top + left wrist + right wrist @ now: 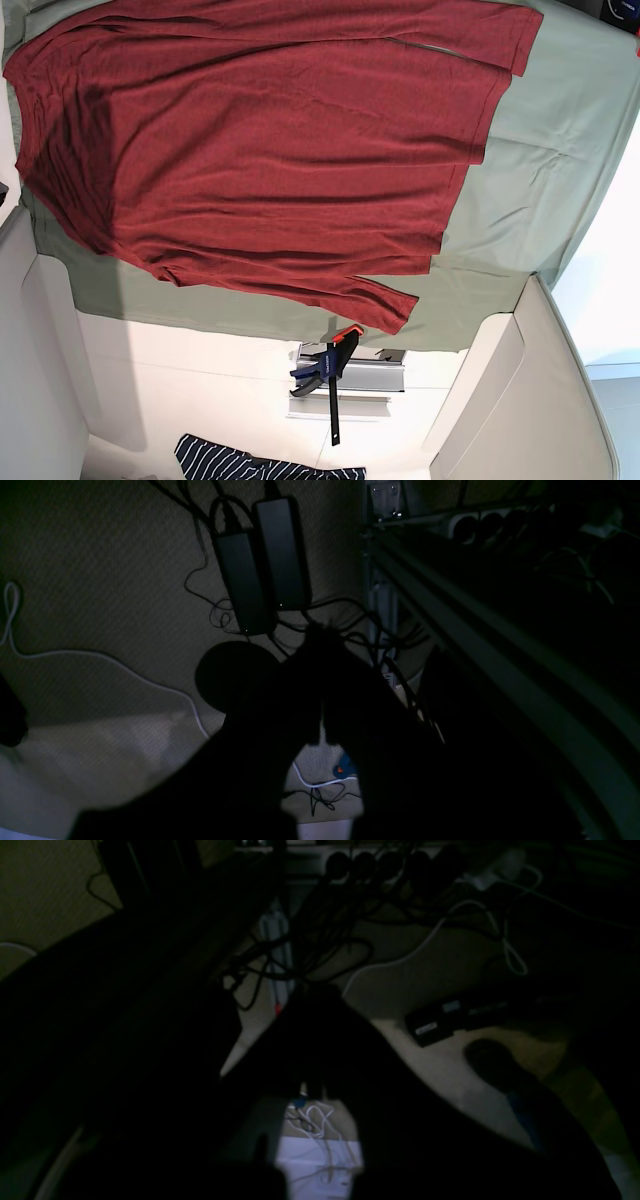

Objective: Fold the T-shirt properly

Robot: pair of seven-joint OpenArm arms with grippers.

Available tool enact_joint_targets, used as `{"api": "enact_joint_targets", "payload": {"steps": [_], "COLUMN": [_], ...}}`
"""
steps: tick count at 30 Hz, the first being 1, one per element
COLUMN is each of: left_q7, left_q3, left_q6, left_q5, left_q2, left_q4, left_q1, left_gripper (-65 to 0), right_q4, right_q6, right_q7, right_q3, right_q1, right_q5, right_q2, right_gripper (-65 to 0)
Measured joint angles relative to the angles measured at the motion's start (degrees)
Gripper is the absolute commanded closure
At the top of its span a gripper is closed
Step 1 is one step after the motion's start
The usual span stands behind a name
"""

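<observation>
Lying flat across the upper half of the base view, one red T-shirt (260,150) is covering most of the green-draped bench (565,150). Its left side is running almost to the bench's left edge, while bare green is showing as a broad band at the right and a narrow strip along the bottom. The cloth is rippling in soft wrinkles. Two sleeves (485,40) are showing, one stretching toward the upper right, the other pointing to the lower middle with its cuff nearing the bench's bottom edge. Below that edge one clamp (330,375) is sitting, and one striped cloth (250,465) is lying at the bottom of the frame.

Both wrist views are looking, very dimly, at a floor (100,580) strewn with cables (100,657), with two adapters (280,555) lying side by side. The left pincer (320,632) is showing as a dark silhouette, fingers together, gripping nothing. The right pincer (312,995) is looking the same.
</observation>
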Motion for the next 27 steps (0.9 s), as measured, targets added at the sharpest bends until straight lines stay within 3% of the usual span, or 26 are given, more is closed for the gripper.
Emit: {"api": "enact_joint_targets", "payload": {"steps": [27], "left_q7": [-2.6], "left_q3": [0.0], "left_q6": [0.0], "left_q5": [0.0], "left_q2": [0.0], "left_q4": [0.0], "left_q1": [0.0], "left_gripper": [0.0], "right_q4": [0.5], "right_q6": [0.0], "right_q7": [0.5], "right_q3": [0.0], "right_q1": [0.0], "right_q5": [0.0], "right_q2": [0.0], "right_gripper": [0.0]}}
